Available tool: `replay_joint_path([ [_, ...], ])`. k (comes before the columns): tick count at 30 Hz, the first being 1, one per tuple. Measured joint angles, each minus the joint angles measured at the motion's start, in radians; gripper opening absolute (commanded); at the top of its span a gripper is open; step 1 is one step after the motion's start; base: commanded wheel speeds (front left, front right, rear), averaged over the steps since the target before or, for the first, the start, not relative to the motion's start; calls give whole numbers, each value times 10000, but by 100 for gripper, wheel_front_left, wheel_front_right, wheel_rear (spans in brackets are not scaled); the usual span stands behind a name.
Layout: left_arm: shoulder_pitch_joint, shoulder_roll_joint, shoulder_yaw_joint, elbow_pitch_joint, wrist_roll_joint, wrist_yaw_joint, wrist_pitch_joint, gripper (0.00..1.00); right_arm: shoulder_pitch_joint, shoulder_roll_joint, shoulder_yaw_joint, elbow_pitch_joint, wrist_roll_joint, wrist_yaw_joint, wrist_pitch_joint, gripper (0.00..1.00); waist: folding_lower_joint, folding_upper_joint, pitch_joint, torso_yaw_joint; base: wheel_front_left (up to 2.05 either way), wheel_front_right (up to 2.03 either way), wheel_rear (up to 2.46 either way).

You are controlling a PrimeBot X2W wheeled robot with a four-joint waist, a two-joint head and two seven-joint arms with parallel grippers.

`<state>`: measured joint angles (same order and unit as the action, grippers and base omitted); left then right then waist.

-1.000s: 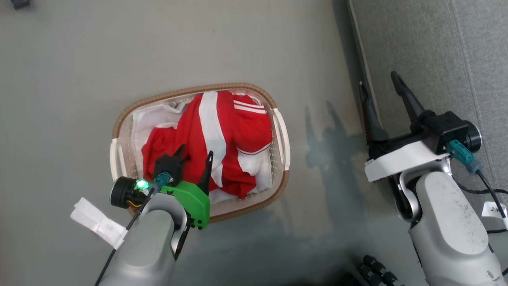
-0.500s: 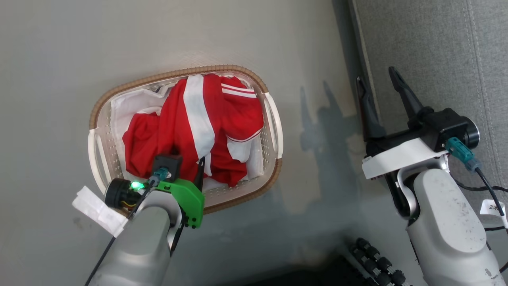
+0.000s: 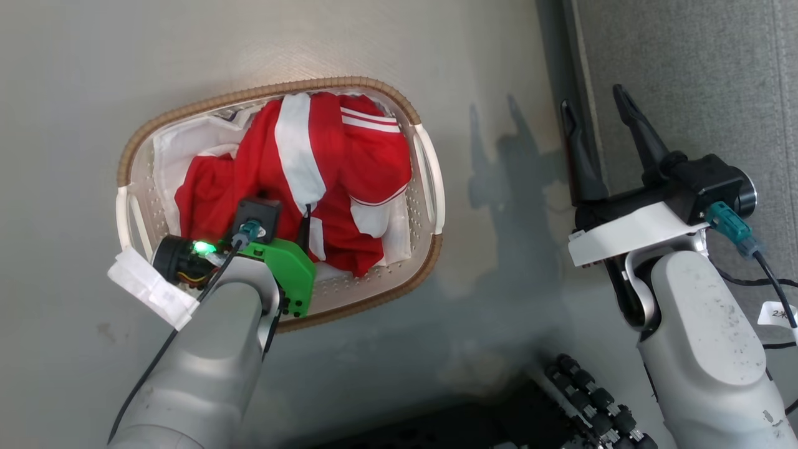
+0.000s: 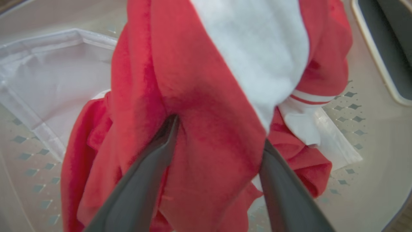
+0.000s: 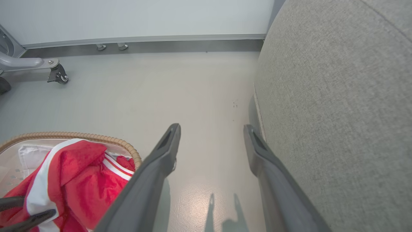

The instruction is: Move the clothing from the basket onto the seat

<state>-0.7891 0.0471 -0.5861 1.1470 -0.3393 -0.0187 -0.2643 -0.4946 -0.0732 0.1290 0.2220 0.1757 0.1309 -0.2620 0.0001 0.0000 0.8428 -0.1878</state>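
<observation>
Clothing (image 3: 324, 181): bright red sports fabric, crumpled into one heap; a broad white stripe runs down the top fold; a group of thin white trim lines sits at the far side; a white panel edged with a thin white-and-red line sits on the side nearer the sofa (image 3: 686, 75).

Position: the whole heap lies inside the basket (image 3: 374, 288); its far end stays just inside the rim in the head view.

Basket: oval, white perforated plastic, brown woven-look rim, a white handle at each end; stands on the grey floor (image 3: 93, 62), to the left of the sofa and apart from it. White liner (image 3: 181, 140) shows bare beside the heap on the side away from the sofa.

Sofa: light grey fabric with a stitched seam.

Left gripper (image 4: 219, 130): fingers spread wide; both tips pushed into the red fabric; a thick fold bulges between them, not pinched.

Right gripper (image 3: 591, 100): fingers spread, nothing between them; hangs over the floor just beside the sofa's front edge, well apart from the basket.

Writing: a small white tag (image 3: 779, 313) by a cable near the right arm carries dark handwritten marks, too small to read; the white tape flag (image 3: 149, 290) on the left wrist has print too faint to make out.
</observation>
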Motion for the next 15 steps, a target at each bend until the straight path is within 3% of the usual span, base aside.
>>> replay_joint_path([
  [14,-452,2,-33,848,-117,280,0,100,-113,128,88,96,4,0,0,100,0,0,263,51,0,0,0],
  [15,-452,2,-31,874,-132,274,0,45,-124,130,96,107,10,0,0,100,0,0,242,52,0,0,0],
])
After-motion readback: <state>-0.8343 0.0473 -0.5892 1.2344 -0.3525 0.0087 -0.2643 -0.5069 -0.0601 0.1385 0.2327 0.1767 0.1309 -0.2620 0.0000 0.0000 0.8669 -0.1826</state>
